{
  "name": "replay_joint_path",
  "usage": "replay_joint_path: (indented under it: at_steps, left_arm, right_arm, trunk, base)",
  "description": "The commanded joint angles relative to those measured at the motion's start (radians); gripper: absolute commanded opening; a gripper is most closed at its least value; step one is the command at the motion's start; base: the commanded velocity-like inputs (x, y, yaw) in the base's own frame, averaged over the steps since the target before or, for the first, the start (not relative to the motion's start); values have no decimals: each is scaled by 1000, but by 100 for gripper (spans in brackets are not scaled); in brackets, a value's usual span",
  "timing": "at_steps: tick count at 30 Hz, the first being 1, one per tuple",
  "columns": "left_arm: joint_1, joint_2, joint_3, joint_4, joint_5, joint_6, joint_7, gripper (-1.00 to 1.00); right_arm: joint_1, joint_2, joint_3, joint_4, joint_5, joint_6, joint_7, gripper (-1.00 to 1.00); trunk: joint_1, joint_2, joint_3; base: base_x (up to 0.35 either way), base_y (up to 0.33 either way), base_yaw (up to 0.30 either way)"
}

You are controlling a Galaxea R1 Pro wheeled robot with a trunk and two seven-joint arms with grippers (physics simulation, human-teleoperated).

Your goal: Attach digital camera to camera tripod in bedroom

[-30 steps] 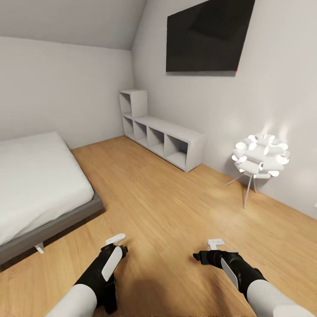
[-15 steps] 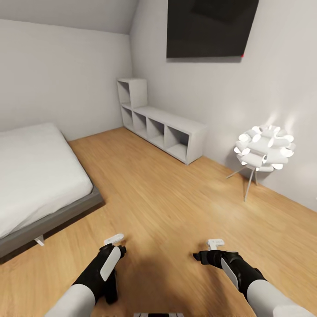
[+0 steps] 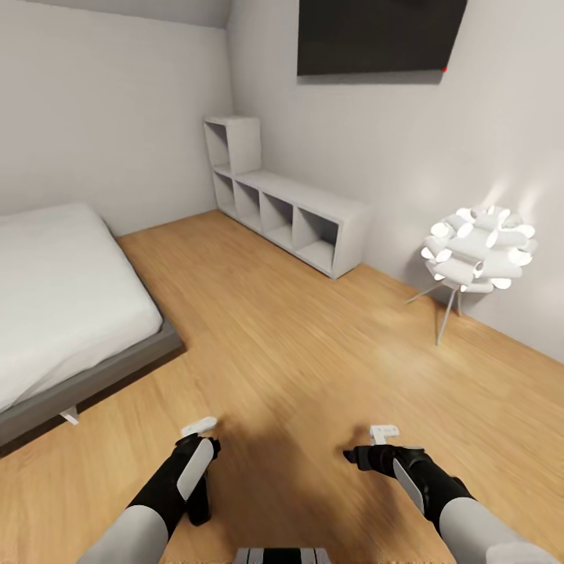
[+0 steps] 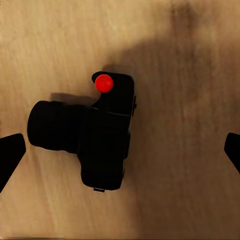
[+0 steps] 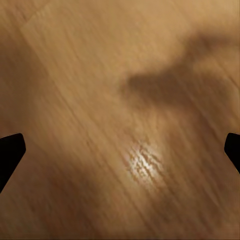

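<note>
- Head view: the bedroom has a light wooden plank floor and pale walls.
- A bed with a white mattress on a grey frame stands at the left.
- A grey-white cube shelf runs along the far right wall, its taller end at the corner.
- A dark wall screen hangs above the shelf.
- A lit white floor lamp on thin legs stands at the right, near the wall.
- Both arms reach forward low over the floor at the near edge of the head view.
- The left pincer shows its pale tip at the near left; the right pincer shows likewise at the near right, well apart from the left.
- Left wrist view: the digital camera lies on the wooden floor between the two dark fingertips of the left pincer.
- The camera is black, with a red mark on its body and its lens barrel pointing to one side; it touches neither fingertip.
- The left pincer stands wide, its fingertips at the opposite edges of the wrist view, holding nothing.
- Right wrist view: the right pincer also stands wide, one dark fingertip at each edge, with bare floor planks and a bright glint between them.
</note>
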Motion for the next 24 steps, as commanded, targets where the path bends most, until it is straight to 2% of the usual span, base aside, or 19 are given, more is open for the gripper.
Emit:
replay_joint_path:
  at_steps: [1,15,24]
  left_arm:
    - [0,1,-4,-2,8,3,9,100]
    - [0,4,-3,-2,16,5,4,100]
    - [0,28,-3,-3,21,4,-1,100]
  right_arm:
    - [0,-1,8,-2,-10,6,-1,100]
    - [0,-1,8,-2,-10,6,-1,100]
    - [0,-1,9,-2,-9,7,-1,100]
  trunk:
    - [0,-1,-5]
    - [6,-4,-59]
    - [11,-6,-94]
  base:
    - [0,0,0]
    - [0,0,0]
    - [0,0,0]
